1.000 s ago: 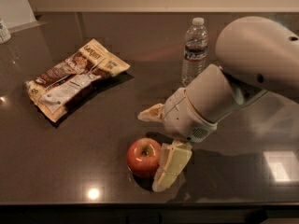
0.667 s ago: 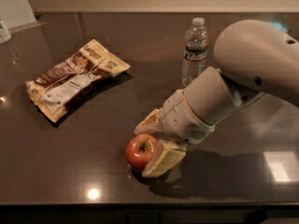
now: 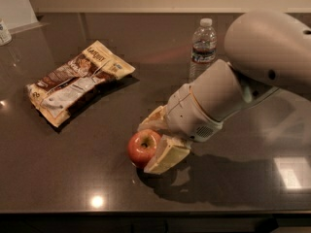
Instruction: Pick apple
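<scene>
Apple (image 3: 143, 147): red with a yellowish patch round its stem dimple, glossy. It is held just above the worktop (image 3: 63, 174) near the front edge, a little left of centre, with the dimple facing up.
Gripper (image 3: 147, 147): low over the worktop at the apple, reaching in from the right and tilted down to the left.
Fingers (image 3: 167, 154): cream-coloured and clamped on the apple, one on each side. The near one lies against the apple's right front and its tip is just off the worktop. The far one meets the apple's back edge.
Arm (image 3: 218, 98): a thick pale-grey shell coming in from the upper right, with a bulky rounded housing above a cylindrical wrist. An orange ring shows where the wrist joins the gripper body.
Bottle (image 3: 203, 47): clear plastic with a white cap and a label band. It stands upright at the back of the worktop, well behind the apple, just beside the arm's upper edge.
Bag (image 3: 77, 81): a brown and cream snack packet lying flat and slanted on the left side, well apart from the apple.
Worktop: dark and glossy, with bright light spots at the front left and front right. The arm's shadow lies to the right of the apple.
Back left corner: part of a small white container (image 3: 4, 32), cut off by the frame.
</scene>
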`<state>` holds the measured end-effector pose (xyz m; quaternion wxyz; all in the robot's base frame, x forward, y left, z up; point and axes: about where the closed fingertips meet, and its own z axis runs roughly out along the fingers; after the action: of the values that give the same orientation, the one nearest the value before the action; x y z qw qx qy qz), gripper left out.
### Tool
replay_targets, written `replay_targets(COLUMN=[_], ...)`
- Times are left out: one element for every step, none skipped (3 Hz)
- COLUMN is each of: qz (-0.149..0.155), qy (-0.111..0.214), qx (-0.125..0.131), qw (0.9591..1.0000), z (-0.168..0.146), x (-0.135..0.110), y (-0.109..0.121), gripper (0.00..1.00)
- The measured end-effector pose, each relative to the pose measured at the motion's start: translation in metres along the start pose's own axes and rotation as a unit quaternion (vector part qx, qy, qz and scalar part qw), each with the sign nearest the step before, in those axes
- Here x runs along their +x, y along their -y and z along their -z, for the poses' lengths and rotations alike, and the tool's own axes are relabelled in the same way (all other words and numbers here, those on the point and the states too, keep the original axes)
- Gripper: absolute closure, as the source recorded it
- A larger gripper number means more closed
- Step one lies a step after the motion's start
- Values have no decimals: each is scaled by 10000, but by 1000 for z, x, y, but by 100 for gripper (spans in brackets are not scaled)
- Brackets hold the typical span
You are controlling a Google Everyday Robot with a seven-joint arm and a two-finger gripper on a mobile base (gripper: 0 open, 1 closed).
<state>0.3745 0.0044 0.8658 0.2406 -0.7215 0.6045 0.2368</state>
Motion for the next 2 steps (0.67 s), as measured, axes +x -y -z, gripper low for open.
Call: replay_targets(qz=[-68, -133], qy=[-61, -202], qx=[218, 436], qw=[9997, 9988], z=[17, 39], x=[-9, -22], y=[17, 37], gripper=[100, 100])
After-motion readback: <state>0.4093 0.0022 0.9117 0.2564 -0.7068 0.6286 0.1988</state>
